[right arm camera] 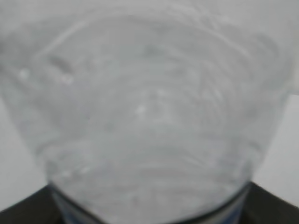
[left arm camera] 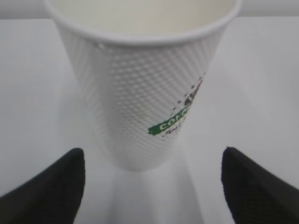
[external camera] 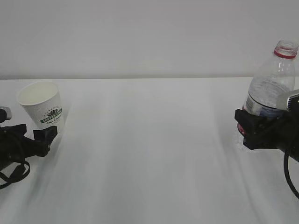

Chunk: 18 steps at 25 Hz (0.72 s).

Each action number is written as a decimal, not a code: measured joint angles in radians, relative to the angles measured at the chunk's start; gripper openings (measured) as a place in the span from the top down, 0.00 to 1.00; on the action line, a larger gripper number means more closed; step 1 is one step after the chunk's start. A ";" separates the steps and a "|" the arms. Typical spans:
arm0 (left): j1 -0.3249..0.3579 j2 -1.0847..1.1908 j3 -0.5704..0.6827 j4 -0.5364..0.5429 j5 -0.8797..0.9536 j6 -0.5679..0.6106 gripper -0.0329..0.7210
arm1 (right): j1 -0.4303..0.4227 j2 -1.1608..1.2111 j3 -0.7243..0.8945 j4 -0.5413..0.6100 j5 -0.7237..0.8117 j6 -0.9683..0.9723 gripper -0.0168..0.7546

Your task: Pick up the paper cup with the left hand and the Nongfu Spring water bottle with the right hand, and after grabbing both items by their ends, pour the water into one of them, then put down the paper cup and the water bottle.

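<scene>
left gripper (left arm camera: 152, 186): spread wide, empty, the base of the paper cup (left arm camera: 140, 88) sits between the fingers but not touching them

cup: straight ahead of the left gripper, upright on the counter (external camera: 149, 154), dimpled white wall, green logo, looks empty

right gripper (external camera: 254, 128): pinching the water bottle (external camera: 271, 86) around the label, I think, view's super blurry up close

bottle: upright, cap off, red neck ring, far right, well apart from the cup

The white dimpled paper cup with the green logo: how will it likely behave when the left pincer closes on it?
The white dimpled paper cup with the green logo looks empty, so probably light and easily nudged. Its thin paper wall may dent under a firm squeeze. Its narrow base and wider rim suggest it tips easily.
</scene>
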 joint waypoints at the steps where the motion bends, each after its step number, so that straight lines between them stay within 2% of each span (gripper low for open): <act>1: 0.000 0.002 0.000 0.000 0.000 0.000 0.05 | 0.000 0.000 0.000 -0.002 0.000 0.000 0.41; 18: 0.000 0.037 -0.026 0.037 0.000 0.000 0.05 | 0.000 -0.002 0.013 -0.011 0.002 -0.043 0.41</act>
